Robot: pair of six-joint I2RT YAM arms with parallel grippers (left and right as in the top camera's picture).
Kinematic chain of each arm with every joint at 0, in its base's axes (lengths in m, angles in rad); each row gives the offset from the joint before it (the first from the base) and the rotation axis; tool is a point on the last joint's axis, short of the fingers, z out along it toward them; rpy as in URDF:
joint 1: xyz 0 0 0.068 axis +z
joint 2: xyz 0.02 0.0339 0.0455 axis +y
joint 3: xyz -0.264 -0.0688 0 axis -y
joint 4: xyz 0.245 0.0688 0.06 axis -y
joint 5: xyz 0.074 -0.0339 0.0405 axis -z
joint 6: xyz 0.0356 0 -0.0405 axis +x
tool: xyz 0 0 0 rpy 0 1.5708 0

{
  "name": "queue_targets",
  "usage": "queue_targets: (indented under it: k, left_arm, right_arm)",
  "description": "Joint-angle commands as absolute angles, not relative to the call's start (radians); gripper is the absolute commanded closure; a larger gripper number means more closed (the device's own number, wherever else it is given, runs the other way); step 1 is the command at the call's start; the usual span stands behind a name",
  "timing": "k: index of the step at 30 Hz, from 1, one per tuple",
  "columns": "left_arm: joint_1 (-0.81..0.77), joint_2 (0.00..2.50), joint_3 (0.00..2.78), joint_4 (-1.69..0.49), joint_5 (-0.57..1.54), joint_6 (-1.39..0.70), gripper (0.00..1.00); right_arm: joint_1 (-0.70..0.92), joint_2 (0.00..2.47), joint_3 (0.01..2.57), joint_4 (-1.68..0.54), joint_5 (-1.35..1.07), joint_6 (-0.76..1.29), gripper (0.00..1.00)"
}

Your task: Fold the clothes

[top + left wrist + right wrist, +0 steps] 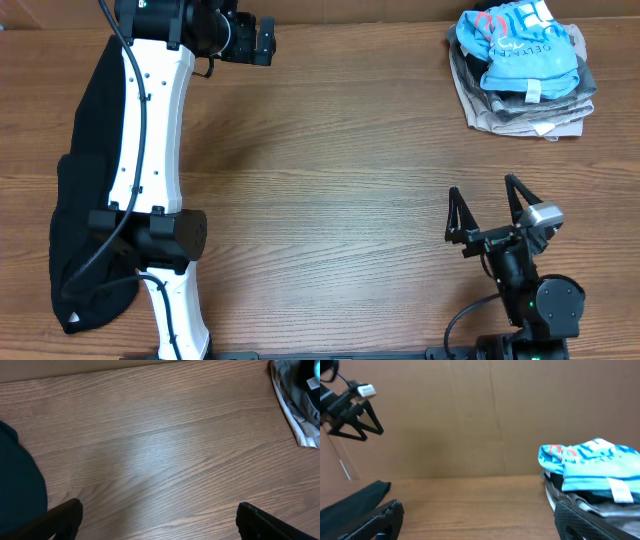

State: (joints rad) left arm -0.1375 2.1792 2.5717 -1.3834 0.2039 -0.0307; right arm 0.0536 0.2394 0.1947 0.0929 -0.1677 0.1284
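You had both arms idle over bare wood, so this looked like the gap between garments, not a fold in progress. The left gripper (pixel 264 40) was held up near the far edge of the table (pixel 330 170), left of centre, jaws spread wide and empty. The right gripper (pixel 481 186) sat near your own edge on the right, its jaws also released and holding nothing.

The light blue T-shirt (pixel 522 52) lay bunched, lettering up, on top of a small pile of grey and beige garments (pixel 520 112) in the far right corner, well apart from either gripper. A black garment (pixel 72 200) lay along the left edge, partly under the left arm.

The blue shirt did not look neatly folded, so I judged it the likely next piece, though the black one could equally be yours to take. Either way, the next move called for a pinch on a single layer at an edge, then a drag to the open middle, where both grippers could flatten it.
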Motion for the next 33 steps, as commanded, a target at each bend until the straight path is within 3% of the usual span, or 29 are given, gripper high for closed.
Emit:
queue_targets:
  k: [1, 12, 19, 33]
  left_arm:
    - [-0.139, 2.188, 2.567, -1.383, 0.199, -0.030, 0.00]
    - [-0.139, 2.188, 2.567, -1.383, 0.199, -0.030, 0.00]
    - [-0.139, 2.188, 2.567, -1.383, 0.199, -0.030, 0.00]
    - [-0.139, 2.188, 2.567, -1.383, 0.199, -0.030, 0.00]
  right_arm:
    - [0.058, 0.191, 0.158, 0.104, -0.108, 0.135, 0.00]
    - [0.057, 0.003, 0.007, 0.078, -0.057, 0.135, 0.00]
    - [0.055, 0.002, 0.008, -0.080, -0.041, 0.134, 0.00]
    - [0.055, 0.003, 0.008, -0.081, -0.043, 0.135, 0.00]
